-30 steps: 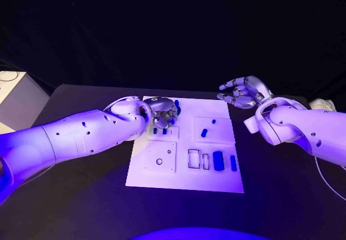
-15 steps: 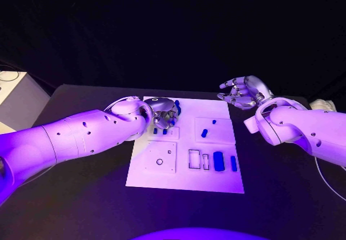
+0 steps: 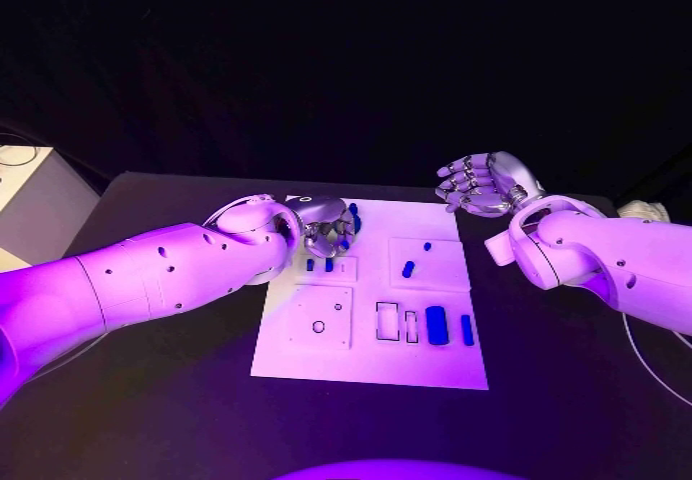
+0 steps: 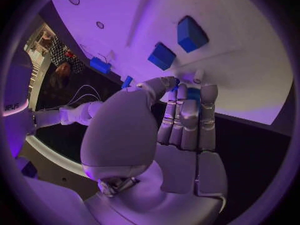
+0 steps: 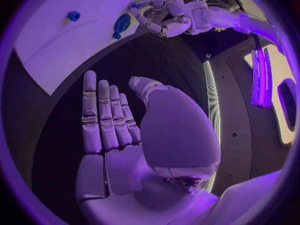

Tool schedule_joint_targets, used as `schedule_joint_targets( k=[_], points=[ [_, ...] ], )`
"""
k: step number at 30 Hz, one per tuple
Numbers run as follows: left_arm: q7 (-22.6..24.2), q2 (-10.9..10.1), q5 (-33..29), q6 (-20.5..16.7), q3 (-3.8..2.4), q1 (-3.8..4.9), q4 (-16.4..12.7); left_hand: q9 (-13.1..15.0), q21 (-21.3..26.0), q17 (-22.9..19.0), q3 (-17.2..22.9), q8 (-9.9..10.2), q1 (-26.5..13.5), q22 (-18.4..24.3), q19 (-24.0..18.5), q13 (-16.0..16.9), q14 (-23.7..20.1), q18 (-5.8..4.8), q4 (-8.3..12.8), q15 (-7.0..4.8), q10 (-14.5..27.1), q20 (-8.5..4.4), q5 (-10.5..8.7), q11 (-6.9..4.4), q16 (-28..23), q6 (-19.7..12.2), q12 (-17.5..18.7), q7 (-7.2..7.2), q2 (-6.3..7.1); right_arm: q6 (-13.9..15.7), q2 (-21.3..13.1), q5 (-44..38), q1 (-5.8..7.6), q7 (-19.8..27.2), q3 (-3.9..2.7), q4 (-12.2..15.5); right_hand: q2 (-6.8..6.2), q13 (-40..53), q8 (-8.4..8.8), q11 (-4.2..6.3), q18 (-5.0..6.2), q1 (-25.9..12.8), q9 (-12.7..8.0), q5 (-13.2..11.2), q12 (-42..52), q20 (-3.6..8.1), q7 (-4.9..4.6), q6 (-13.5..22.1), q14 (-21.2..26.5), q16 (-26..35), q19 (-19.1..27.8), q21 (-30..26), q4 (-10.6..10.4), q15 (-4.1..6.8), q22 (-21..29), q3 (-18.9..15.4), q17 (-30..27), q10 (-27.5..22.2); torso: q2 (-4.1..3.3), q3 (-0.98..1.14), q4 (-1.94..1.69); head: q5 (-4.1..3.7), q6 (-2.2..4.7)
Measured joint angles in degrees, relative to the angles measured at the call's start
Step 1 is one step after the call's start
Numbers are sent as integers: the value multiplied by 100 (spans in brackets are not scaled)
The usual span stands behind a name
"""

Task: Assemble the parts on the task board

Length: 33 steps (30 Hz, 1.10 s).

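At the board's near end: the white board [image 3: 368, 360] lies flat on the black worktop [image 3: 159, 400].
Near row of the board: a wide blue block [image 3: 436, 324] and a slim blue bar [image 3: 466, 328] sit toward its right edge. Two rectangular slots [image 3: 387, 319] lie just beside them. A square plate with a round hole [image 3: 319, 316] is on the board's left side.
Middle of the board: two short blue pegs [image 3: 329, 265] stand on the left. An oval blue piece [image 3: 408, 266] and a small blue stud [image 3: 428, 243] are on the right.
Far left of the board: the left robot hand [image 3: 329, 228] hangs low over the board. Its fingers are drawn together and the thumb is pressed in. It looks clamped on a small blue part [image 4: 194, 93] at the fingertips.
Beyond the board's far right corner: the right robot hand [image 3: 483, 186] is raised over the worktop, off the board. Its fingers are apart from the thumb and it holds nothing.
Step in hand: probably carrying or seating the pinched part at the board's far left. The assembly seems at an early stage, since the slots are unfilled.
Next move: likely lining the part up squarely over its seat, lowering it straight, then letting go without tipping the pegs just nearer.
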<state>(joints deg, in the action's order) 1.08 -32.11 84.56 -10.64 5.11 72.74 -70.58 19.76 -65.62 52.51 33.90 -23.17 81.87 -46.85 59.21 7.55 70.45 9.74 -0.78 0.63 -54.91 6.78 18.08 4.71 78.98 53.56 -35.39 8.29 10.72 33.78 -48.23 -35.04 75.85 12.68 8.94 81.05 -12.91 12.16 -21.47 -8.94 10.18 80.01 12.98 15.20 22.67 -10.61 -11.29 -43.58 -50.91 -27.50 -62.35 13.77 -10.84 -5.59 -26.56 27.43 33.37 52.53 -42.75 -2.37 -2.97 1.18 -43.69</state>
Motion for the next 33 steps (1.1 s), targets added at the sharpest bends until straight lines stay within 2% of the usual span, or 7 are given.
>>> schedule_joint_targets(
  k=[3,6,10,14,24,33],
  points=[
    [0,-74,-42,-18,-55,0,-84,0,0,8,0,4,0,-6,8,0,0,0,0,0,0,9,0,0,0,0,20,0,0,-90,14,81,-6,83,0,-63,29,-537,128,-29,0,-35,-80,0,-379,-102,-12,-91,-126,803,102,-445,138,-96,490,69,-577,207,2,0,0,-5,3],
    [-1,-163,-97,-23,-120,3,-191,0,0,10,0,13,0,-6,8,0,0,0,0,0,0,9,0,0,0,0,29,0,0,-189,27,155,-14,158,2,-123,32,-811,207,-55,0,-125,-123,0,-670,-218,-16,-150,-194,1245,260,-825,215,-167,901,131,-918,335,5,1,-4,-7,5],
    [-3,-291,-175,-7,-209,14,-337,-1,0,5,-9,22,-1,-8,8,-8,20,-1,8,20,1,9,0,0,0,-1,50,0,-1,-305,40,220,-19,235,2,-191,27,-858,274,-80,0,-160,-157,0,-997,-324,-41,-225,-285,1565,587,-1013,293,-237,1362,209,-1242,468,9,2,-12,-7,11],
    [-7,-473,-242,54,-255,40,-481,-1,0,1,-16,44,-20,-8,8,-9,20,-1,16,20,-24,8,0,1,0,16,51,17,-19,-394,44,265,-32,290,5,-251,45,-858,298,-89,0,-186,-166,0,-1105,-354,-43,-227,-295,1649,640,-1014,292,-228,1521,226,-1359,511,10,2,-17,-4,17],
    [-54,-746,-328,233,-271,61,-589,-3,0,1,-16,46,-32,-26,8,-14,20,-1,16,20,-41,8,-11,0,0,33,72,0,-29,-478,30,293,-68,323,11,-271,25,-858,363,-89,1,-206,-188,0,-1250,-354,-42,-226,-348,1728,640,-1013,301,-260,1654,249,-1465,511,7,-3,-15,3,0],
    [-93,-733,-326,324,-264,63,-507,0,-22,1,-16,47,-34,-31,8,-15,20,0,16,20,-62,8,-12,-20,0,33,83,0,-28,-473,29,272,-88,330,14,-272,25,-858,376,-89,0,-206,-197,0,-1345,-375,-41,-226,-448,1750,619,-1013,316,-240,1737,264,-1531,511,-1,-7,-4,20,-19]
  ],
)
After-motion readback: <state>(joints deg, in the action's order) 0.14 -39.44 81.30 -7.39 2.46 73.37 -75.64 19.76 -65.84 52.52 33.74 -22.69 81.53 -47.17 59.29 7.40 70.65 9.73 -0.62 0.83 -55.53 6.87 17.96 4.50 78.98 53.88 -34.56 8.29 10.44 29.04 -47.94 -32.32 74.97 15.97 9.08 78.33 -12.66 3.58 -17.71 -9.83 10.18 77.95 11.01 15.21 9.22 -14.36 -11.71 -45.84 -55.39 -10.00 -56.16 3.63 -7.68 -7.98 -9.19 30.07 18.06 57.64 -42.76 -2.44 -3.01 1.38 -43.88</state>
